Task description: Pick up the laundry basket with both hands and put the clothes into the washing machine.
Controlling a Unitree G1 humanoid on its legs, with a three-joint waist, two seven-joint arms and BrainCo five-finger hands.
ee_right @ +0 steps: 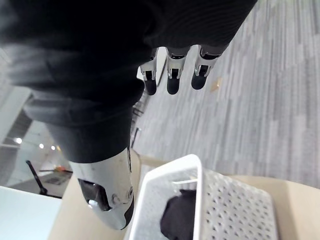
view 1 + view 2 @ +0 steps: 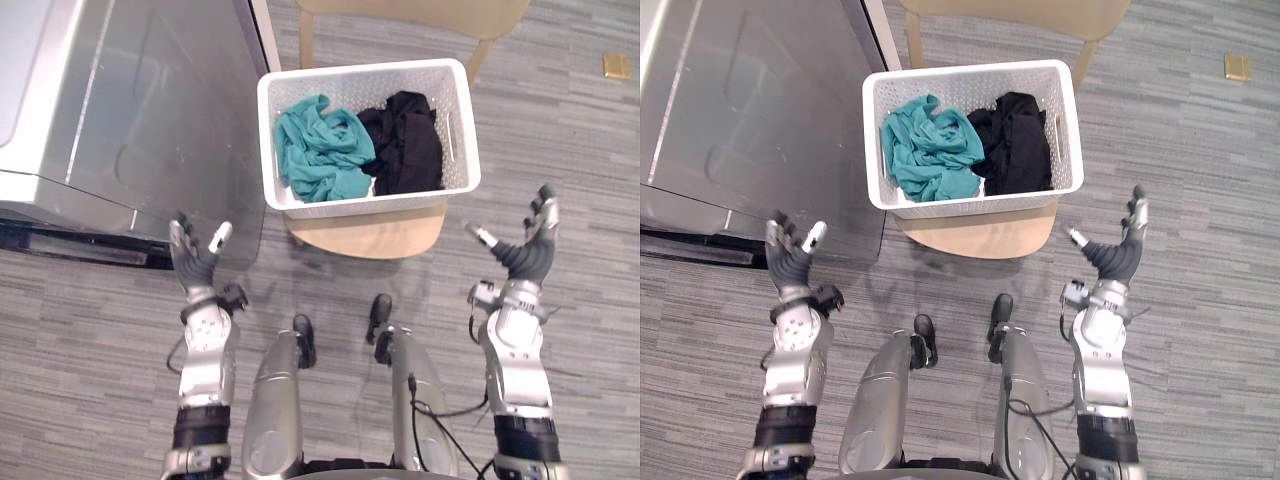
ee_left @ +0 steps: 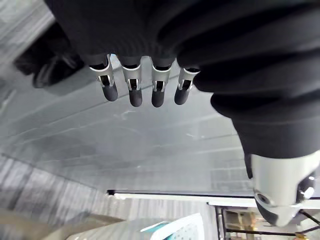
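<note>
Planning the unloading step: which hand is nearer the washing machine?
Left. The left hand is open beside the washing machine; the right hand is open to the right of the basket.

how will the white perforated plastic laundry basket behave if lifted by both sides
Probably light: the white perforated plastic laundry basket holds just a teal garment and a black garment. Its thick rim likely keeps it stiff.

Upright white basket [image 2: 372, 206] with teal, black clothes [image 2: 335, 150]
</note>
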